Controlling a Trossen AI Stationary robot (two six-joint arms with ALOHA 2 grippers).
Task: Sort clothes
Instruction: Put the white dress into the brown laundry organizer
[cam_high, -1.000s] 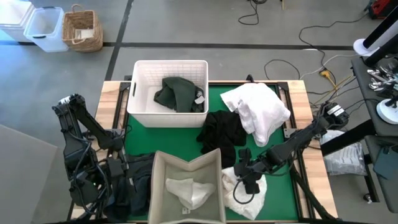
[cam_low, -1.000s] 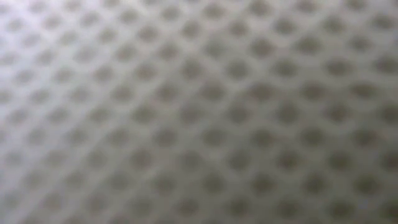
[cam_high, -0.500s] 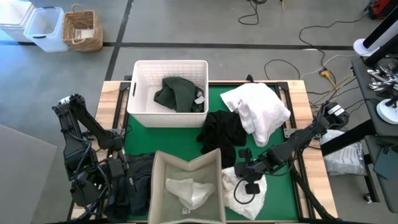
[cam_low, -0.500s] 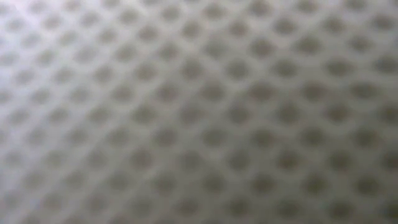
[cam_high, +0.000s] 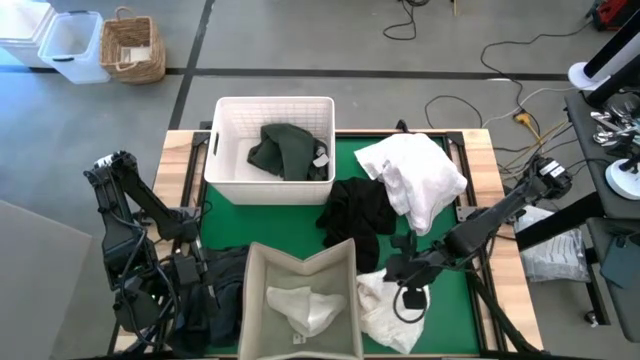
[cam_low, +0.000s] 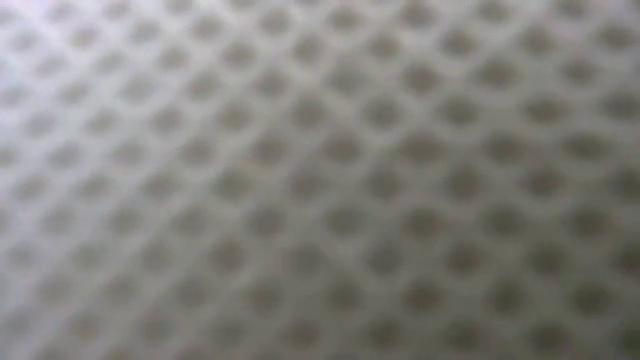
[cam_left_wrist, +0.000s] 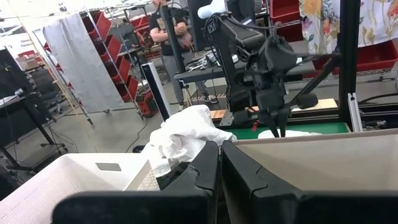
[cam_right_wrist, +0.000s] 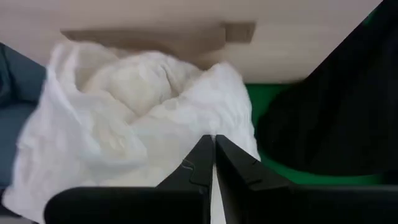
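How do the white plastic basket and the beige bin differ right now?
The white plastic basket sits at the mat's far edge and holds a dark green garment; the beige bin sits at the near edge and holds a white garment. The basket is rigid, the bin soft-sided. Both are open-topped.

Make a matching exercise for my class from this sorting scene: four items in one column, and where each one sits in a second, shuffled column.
Items
1. dark green garment
2. black garment
3. right gripper
4. left gripper

Places
A. on the green mat, beside the large white garment
B. parked at the table's near left corner, shut
C. in the white plastic basket
D. shut on the small white garment beside the grey fabric bin

Pairs: 1-C, 2-A, 3-D, 4-B
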